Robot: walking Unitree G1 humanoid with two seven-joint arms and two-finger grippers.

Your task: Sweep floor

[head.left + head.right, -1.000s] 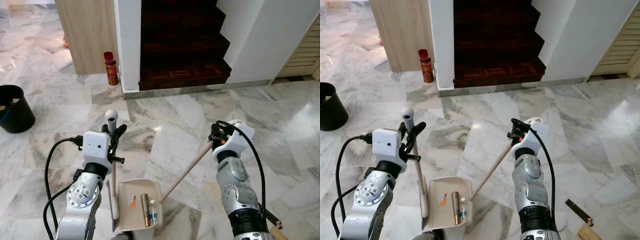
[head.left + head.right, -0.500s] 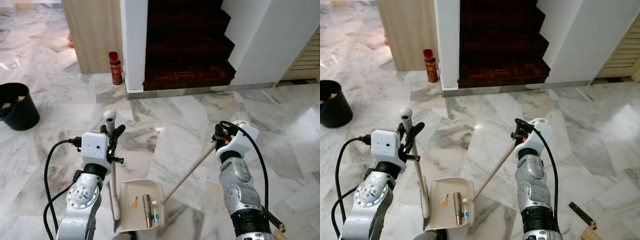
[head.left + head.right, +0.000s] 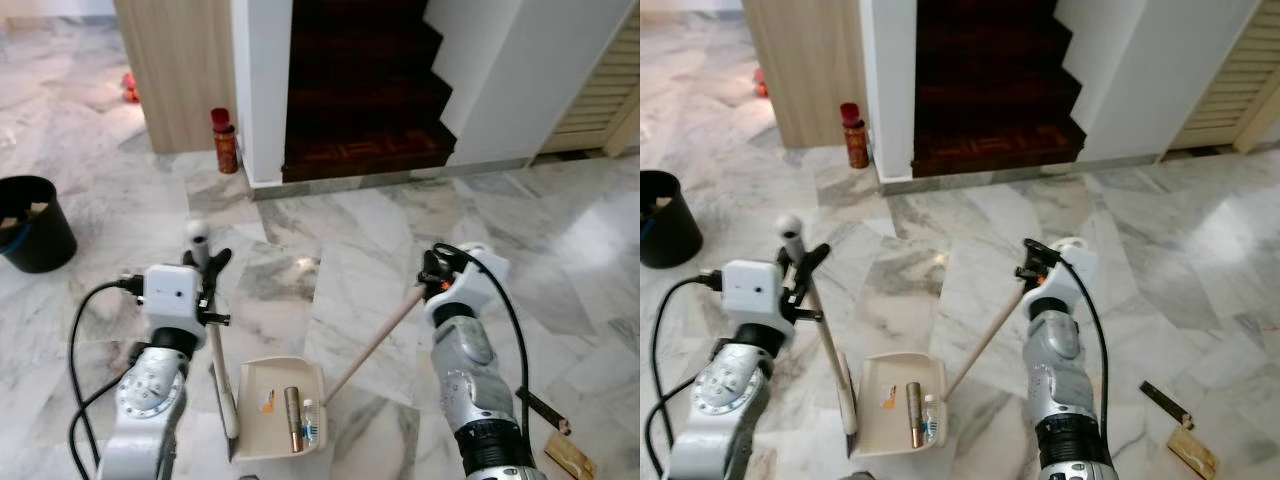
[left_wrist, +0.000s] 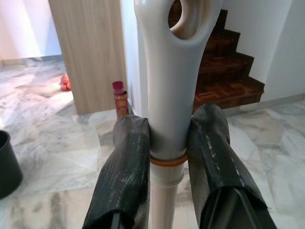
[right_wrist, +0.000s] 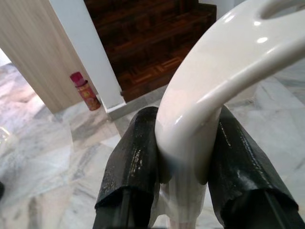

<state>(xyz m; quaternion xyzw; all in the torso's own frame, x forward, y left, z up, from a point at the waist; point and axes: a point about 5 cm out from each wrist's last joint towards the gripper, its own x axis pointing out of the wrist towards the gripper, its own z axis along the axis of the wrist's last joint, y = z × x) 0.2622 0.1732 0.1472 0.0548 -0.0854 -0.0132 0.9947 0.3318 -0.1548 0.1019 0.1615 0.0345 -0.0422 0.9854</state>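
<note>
In the dustpan (image 3: 268, 405), a brown tube, a small bottle and an orange scrap.

The small items lying in the dustpan (image 3: 280, 408) are a brown tube, a little bottle and an orange scrap. The broom's head isn't cut off by the picture's lower edge, unlike the wooden piece (image 3: 566, 457) at the floor's right corner

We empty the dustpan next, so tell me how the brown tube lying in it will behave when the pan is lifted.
The brown tube looks round and smooth, so it may roll sideways if the dustpan tilts. The small bottle beside it might block it on one side. The left hand grips the long handle near its top, so sway seems likely.
</note>
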